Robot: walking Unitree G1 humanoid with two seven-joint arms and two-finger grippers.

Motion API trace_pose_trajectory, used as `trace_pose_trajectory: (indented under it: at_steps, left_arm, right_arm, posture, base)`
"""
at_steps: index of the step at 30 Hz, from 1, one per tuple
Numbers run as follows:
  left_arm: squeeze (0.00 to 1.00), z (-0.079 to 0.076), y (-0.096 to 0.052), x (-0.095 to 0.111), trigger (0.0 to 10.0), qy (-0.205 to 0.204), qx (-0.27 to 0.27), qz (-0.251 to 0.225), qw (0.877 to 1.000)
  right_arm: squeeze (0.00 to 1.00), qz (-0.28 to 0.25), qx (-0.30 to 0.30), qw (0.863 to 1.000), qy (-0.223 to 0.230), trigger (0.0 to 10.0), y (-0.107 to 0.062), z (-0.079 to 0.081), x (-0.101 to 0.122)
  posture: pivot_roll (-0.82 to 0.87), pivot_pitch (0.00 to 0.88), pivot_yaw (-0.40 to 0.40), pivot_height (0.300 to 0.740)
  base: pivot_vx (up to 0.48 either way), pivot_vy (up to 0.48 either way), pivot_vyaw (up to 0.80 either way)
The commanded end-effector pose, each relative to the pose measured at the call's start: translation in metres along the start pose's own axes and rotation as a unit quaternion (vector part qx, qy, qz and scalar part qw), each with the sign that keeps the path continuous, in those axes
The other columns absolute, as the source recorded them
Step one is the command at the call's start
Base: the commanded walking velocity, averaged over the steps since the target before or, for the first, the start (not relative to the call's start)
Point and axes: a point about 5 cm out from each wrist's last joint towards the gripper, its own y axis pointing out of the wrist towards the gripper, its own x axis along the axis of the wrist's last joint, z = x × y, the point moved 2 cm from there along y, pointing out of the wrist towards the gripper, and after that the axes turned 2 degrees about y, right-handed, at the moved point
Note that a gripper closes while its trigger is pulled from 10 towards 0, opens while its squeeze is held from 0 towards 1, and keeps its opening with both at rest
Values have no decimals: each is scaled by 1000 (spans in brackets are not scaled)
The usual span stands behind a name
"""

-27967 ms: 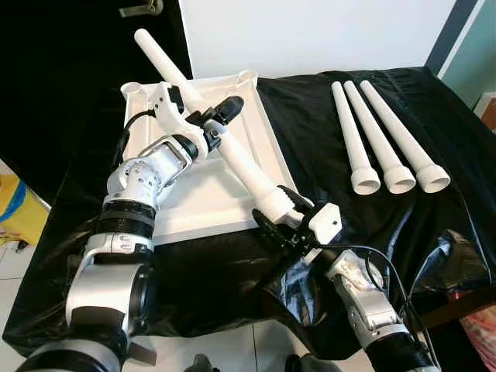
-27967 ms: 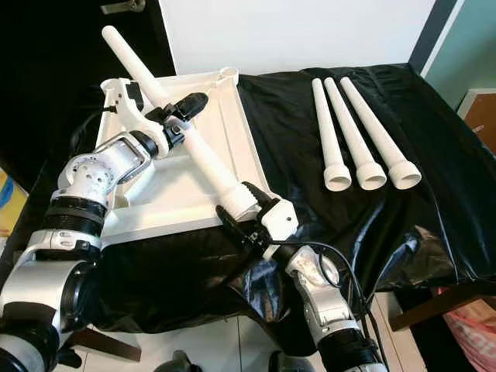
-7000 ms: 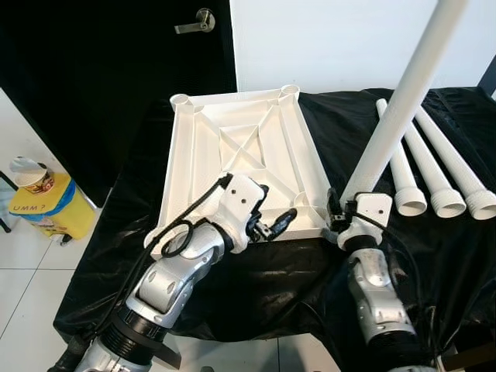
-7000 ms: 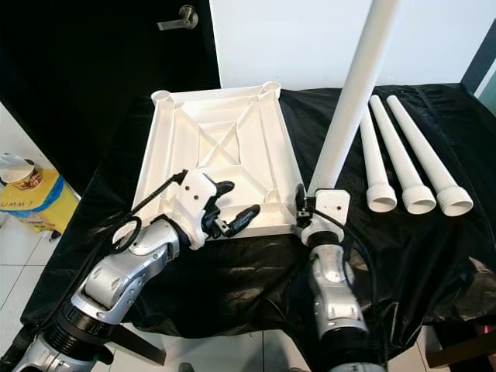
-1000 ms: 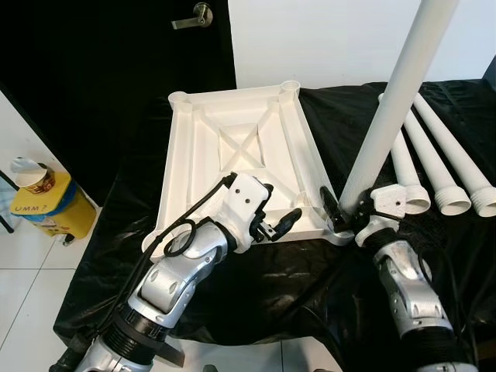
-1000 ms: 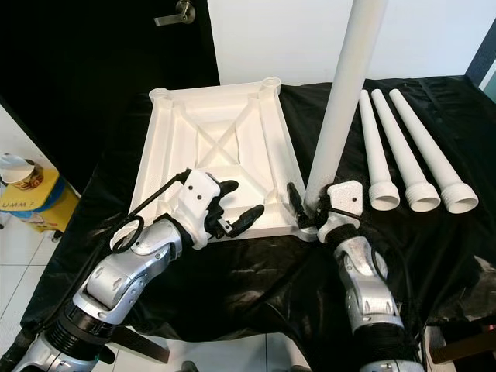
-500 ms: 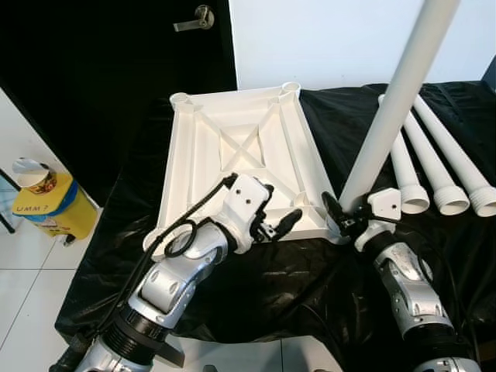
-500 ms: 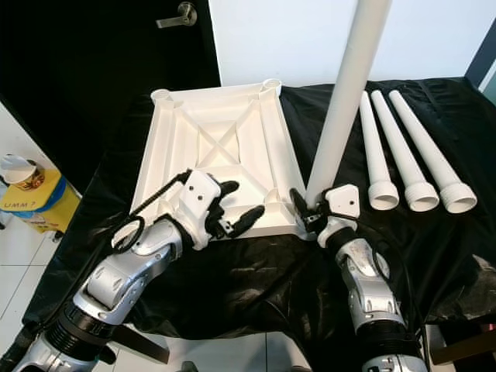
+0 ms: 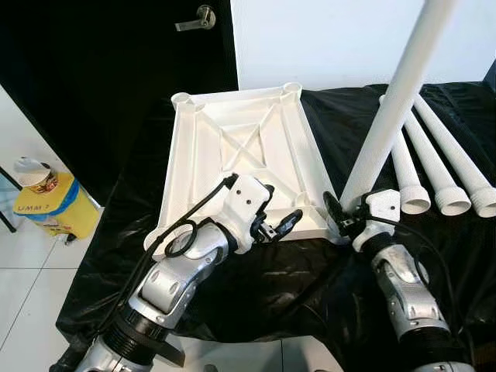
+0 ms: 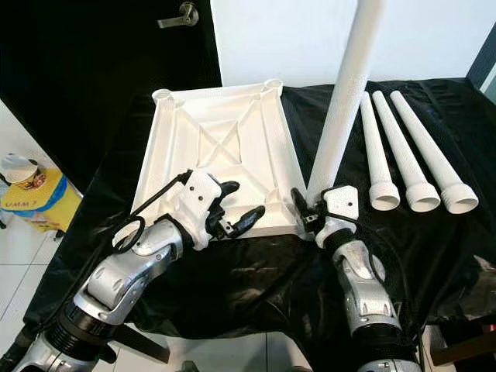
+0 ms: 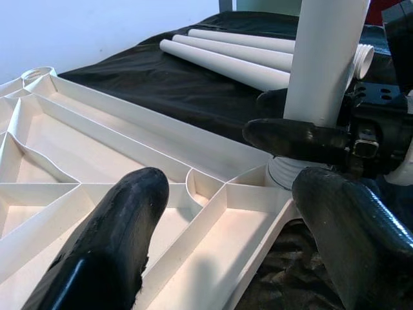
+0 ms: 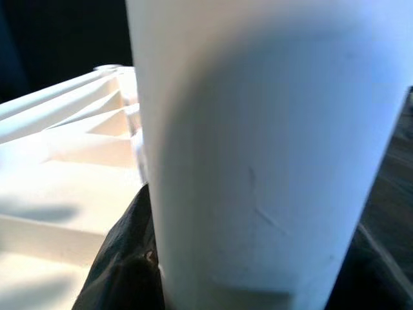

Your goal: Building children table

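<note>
White table leg (image 9: 391, 108) upright in right tool's (image 9: 346, 219) grip at tabletop (image 9: 240, 147) corner, left tool (image 9: 275, 222) spread, empty

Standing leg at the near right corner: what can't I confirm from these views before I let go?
- Seating of the standing leg in the tabletop socket: head views, right gripper covers the joint.
- Leg's top: cut off by the frame edge.
- Right wrist view: leg too close, blurred.
- Left gripper: open, beside the tabletop edge.
</note>
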Motion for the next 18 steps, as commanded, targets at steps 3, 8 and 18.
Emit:
trace_pose_trajectory:
  at_steps: [3, 8, 18]
  left_arm:
    - [0, -10, -1, -5, 10000, -3, -57, 12, 998]
    - [0, -9, 0, -6, 10000, -4, -56, 14, 998]
    - [0, -9, 0, -6, 10000, -5, -49, 15, 999]
  right_arm:
    - [0, 54, -45, 998, 3, 10000, -8, 0, -20]
    - [0, 69, -110, 991, 13, 10000, -10, 2, -25]
    - [0, 83, -199, 976, 32, 10000, -15, 13, -29]
  posture:
    - [-32, 31, 45, 740]
    - [-34, 33, 40, 740]
    - [-27, 35, 32, 740]
  base:
    - [0, 0, 0]
    - [0, 0, 0]
    - [0, 0, 0]
